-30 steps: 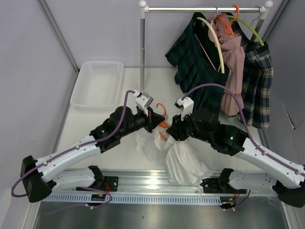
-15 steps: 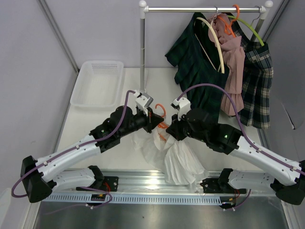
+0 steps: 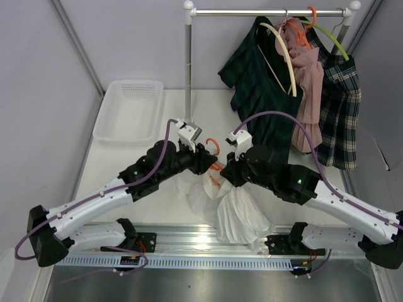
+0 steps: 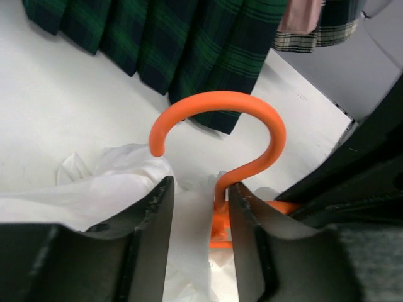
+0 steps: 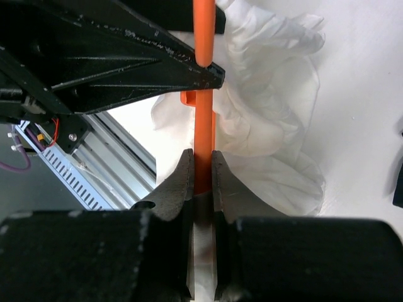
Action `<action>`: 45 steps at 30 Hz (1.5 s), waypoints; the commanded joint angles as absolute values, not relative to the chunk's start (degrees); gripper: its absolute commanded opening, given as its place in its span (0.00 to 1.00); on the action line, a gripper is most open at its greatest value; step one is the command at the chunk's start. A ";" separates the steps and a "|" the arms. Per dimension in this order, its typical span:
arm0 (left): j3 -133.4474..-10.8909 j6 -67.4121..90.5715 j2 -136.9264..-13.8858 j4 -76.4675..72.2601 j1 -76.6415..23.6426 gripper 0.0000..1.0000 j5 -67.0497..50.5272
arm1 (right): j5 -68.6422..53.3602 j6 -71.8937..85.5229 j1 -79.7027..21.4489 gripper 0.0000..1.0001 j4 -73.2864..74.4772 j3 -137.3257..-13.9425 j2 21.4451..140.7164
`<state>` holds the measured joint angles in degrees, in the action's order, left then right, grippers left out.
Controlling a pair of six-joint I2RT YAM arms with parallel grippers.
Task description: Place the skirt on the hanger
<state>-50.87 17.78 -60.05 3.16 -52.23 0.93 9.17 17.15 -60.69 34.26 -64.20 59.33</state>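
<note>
White tabletop [image 3: 119,160] lies under both my grippers. The metal clothes rail [image 3: 271,11] stands well beyond them at the far edge, w/ dark green plaid skirts [image 3: 258,82] and others hung on it.

The thin white crumpled skirt [image 3: 239,214] is the task's thing. It's bunched in a heap directly below and between my two grippers, spilling back toward my bases. It isn't hung properly yet, and some of it is pushed up between my left fingers.

The orange plastic hanger [image 4: 220,99] sits in the same spot, hook up and just ahead of my left gripper [image 4: 200,189]. That gripper is about a third open, w/ the hook's stem just inside one finger and white fabric filling the rest of the gap. It clamps nothing. My right gripper [image 5: 201,156] is closed tight on the hanger's straight orange bar, which runs away in front of it. The hanger's weight is on the right side only, afaict.

Step, as I judge it: mid-task, fitting skirt to hanger, w/ the right arm as the holder and the left free to work.

Next move probably calls for the left to back off the stem w/o snagging cloth, then find the waistband in that heap. I can't tell where it is from here. The right should hold the bar level and firm. Risk: thin fabric slips or drags off.
</note>
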 commanded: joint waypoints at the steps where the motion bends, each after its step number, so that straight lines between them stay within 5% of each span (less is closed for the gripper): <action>1: -54.32 16.00 -58.89 2.37 -51.68 0.48 10.35 | 8.26 17.58 -62.40 0.00 35.59 -67.50 57.66; 21: -48.78 10.99 -54.84 0.97 -48.43 0.62 19.34 | 8.70 17.49 -62.40 0.00 43.42 -75.23 56.25; 45: -42.98 3.69 -46.84 -7.03 -48.51 0.73 -4.92 | 10.02 17.75 -62.40 0.00 42.63 -74.88 57.30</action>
